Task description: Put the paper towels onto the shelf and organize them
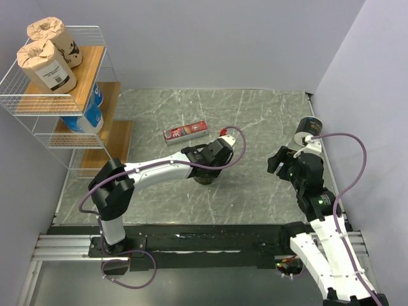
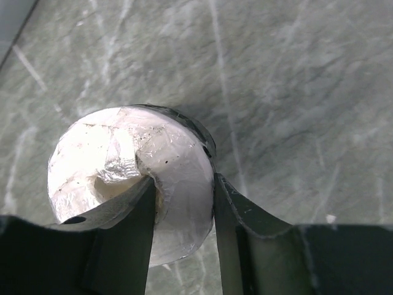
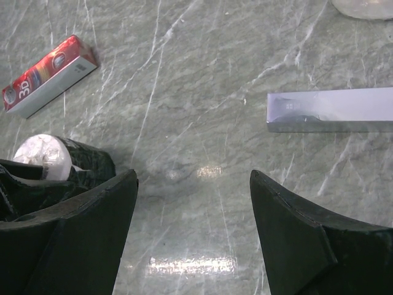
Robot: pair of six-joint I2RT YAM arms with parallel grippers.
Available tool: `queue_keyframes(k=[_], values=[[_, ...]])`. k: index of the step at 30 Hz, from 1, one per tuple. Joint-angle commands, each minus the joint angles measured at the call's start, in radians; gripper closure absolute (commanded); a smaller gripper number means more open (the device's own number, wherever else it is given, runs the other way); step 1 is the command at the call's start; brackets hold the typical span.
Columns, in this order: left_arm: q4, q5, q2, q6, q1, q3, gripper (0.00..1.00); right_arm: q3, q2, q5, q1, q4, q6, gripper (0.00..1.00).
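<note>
Item: one dark roll (image 2: pixel 123 160), wrapped, standing on the table (image 1: pixel 255 115) near its middle, just nearer the arms than the red box (image 1: pixel 185 132) and well apart from the shelf (image 1: pixel 89 70) at far left. Orientation: core axis upright, the pale open end facing up at the left wrist camera, the dark wrapper forming the sides; no clear lean was visible. Hold: the left gripper (image 2: pixel 184 181) was pinching one wall of the roll, one finger down in the hollow core and the other against the outside (the far wall went unsupported). The right gripper (image 3: pixel 193 184) stood with its fingers spread wide over bare table, carrying nothing. Stock already shelved: two kraft-brown rolls (image 1: pixel 48 67) on the top board, blue-and-white rolls (image 1: pixel 89 118) on the tier below. A second dark roll (image 1: pixel 310 129) sat by the right wall, untouched. Hazards, as judged: a single-wall pinch on soft, slick wrapping could let the roll swing about the fingers or slide off once lifted, since its weight would hang to one side of the grip. A hard squeeze would likely crush the wall and skew the core. The route to the shelf passes over the red box, so a low carry might clip it. The free boards sit behind wire sides and close to the blue-and-white rolls, so a tilted arrival might catch the wire or nudge a neighbour out of line.
</note>
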Motion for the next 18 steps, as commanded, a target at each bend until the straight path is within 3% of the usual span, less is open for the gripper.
queue_keyframes(k=[1, 7, 11, 18], values=[[-0.071, -0.134, -0.07, -0.002, 0.009, 0.036, 0.58, -0.006, -0.019, 0.008, -0.007, 0.023, 0.0, 0.19], [-0.118, -0.179, -0.159, -0.016, 0.128, 0.021, 0.6, -0.004, -0.034, 0.0, -0.007, 0.017, 0.0, 0.19], [-0.124, -0.191, -0.224, 0.009, 0.267, 0.016, 0.59, -0.006, -0.049, -0.015, -0.007, 0.02, 0.005, 0.19], [-0.056, -0.32, -0.157, 0.133, 0.443, 0.055, 0.59, 0.042, -0.057, -0.105, -0.006, 0.007, 0.023, 0.19]])
